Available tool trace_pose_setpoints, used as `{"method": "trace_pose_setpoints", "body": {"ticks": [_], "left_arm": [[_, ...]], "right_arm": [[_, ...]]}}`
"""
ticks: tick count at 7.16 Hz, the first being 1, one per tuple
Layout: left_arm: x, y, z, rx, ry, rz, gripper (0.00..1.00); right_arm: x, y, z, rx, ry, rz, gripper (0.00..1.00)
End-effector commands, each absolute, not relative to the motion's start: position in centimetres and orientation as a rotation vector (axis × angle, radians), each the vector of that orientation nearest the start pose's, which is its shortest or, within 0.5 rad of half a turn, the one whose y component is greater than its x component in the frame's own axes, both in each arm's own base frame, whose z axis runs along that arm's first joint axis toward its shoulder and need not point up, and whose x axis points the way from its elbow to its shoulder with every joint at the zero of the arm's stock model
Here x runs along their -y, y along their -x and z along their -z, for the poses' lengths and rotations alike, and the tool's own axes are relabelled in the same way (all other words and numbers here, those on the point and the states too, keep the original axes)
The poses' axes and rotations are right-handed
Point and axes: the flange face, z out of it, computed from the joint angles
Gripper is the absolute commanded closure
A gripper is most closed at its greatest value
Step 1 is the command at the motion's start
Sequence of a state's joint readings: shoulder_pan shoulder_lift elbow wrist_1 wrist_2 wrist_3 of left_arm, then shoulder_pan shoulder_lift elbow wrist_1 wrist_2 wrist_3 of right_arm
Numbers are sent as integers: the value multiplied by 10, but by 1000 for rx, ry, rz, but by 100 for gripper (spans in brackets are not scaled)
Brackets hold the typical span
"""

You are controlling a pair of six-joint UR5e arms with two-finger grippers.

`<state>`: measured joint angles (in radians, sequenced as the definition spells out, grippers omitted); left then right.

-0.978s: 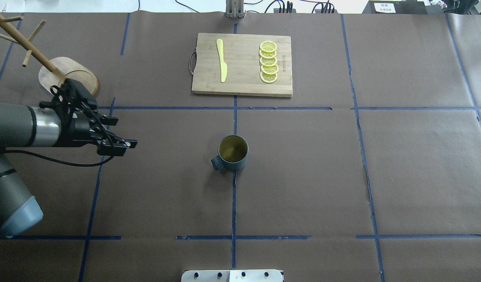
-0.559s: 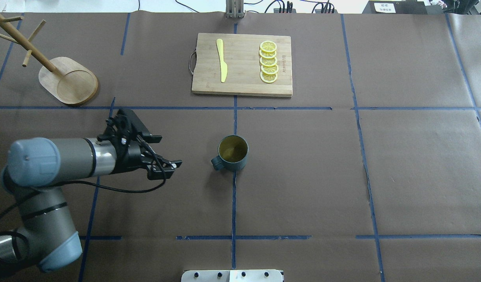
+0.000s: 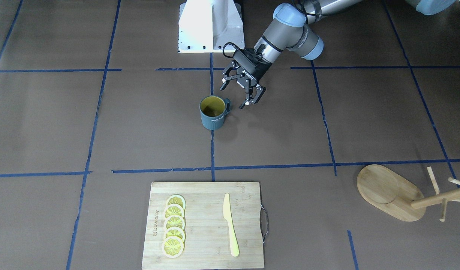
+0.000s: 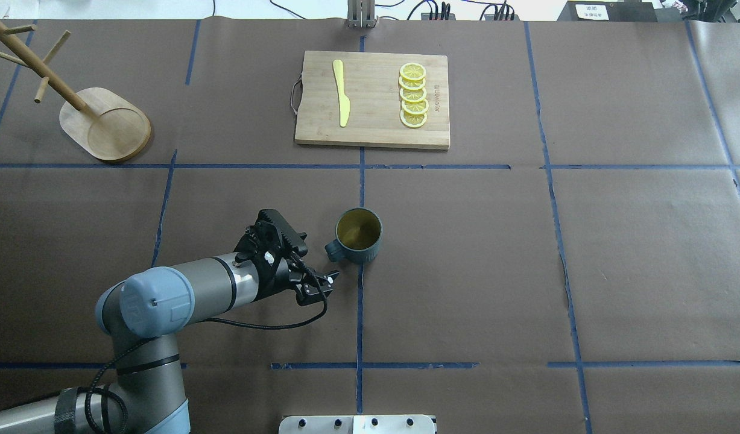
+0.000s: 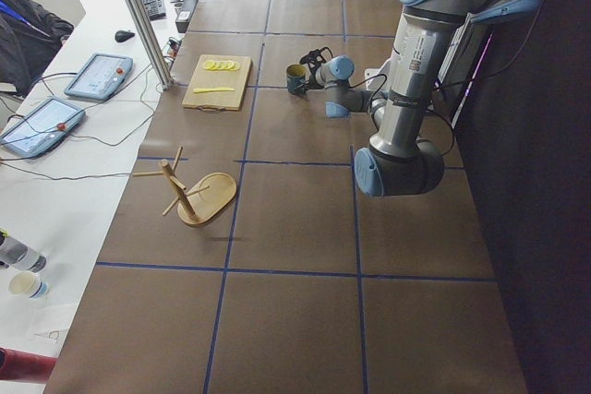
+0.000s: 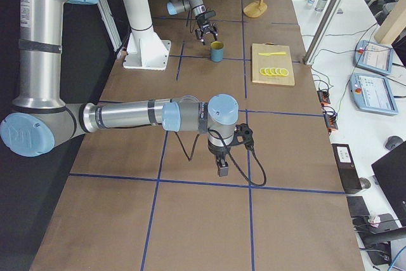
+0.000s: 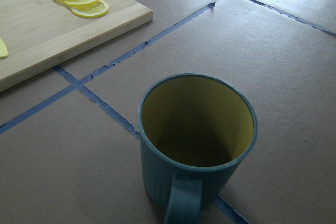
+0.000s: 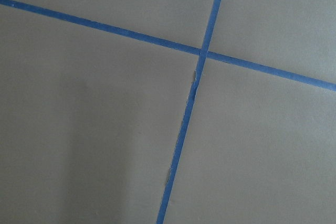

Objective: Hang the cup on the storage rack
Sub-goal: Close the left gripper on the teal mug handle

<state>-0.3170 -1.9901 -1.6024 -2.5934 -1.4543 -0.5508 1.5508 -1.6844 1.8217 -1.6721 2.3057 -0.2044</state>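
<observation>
The cup (image 4: pixel 359 236), dark teal with a yellow inside, stands upright at the table's middle and also shows in the front-facing view (image 3: pixel 213 112). Its handle (image 4: pixel 332 250) points toward my left gripper (image 4: pixel 317 260). That gripper is open and empty, just short of the handle (image 3: pixel 239 97). The left wrist view looks down on the cup (image 7: pixel 197 140) with the handle nearest. The storage rack (image 4: pixel 104 123) stands at the far left, its post leaning out of view. My right gripper (image 6: pixel 222 168) shows only in the right side view, low over the table; it is open.
A bamboo cutting board (image 4: pixel 373 99) with a yellow knife (image 4: pixel 341 93) and several lemon slices (image 4: pixel 413 95) lies beyond the cup. Brown paper with blue tape lines covers the table. The right wrist view shows only paper and tape.
My left arm has swung from beside the rack's base across to the cup, and the open gripper now sits by the handle. The cup has not moved.
</observation>
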Motion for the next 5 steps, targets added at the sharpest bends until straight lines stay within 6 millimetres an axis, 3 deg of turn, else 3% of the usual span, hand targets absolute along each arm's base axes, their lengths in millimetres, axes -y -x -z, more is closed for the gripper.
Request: {"method": "trace_pose_setpoints", "body": {"ticks": [1, 3, 4, 5], "left_arm": [[341, -571, -302, -1103, -1025, -458, 1], [346, -590, -290, -1103, -1032, -452, 6], [345, -590, -291, -1103, -1030, -453, 18], [345, -590, -294, -1096, -1026, -457, 52]], "right_arm": [[444, -58, -600, 731, -105, 229, 0], [444, -58, -601, 730, -103, 229, 0], [444, -58, -602, 730, -102, 228, 0], [444, -58, -602, 730, -100, 228, 0]]}}
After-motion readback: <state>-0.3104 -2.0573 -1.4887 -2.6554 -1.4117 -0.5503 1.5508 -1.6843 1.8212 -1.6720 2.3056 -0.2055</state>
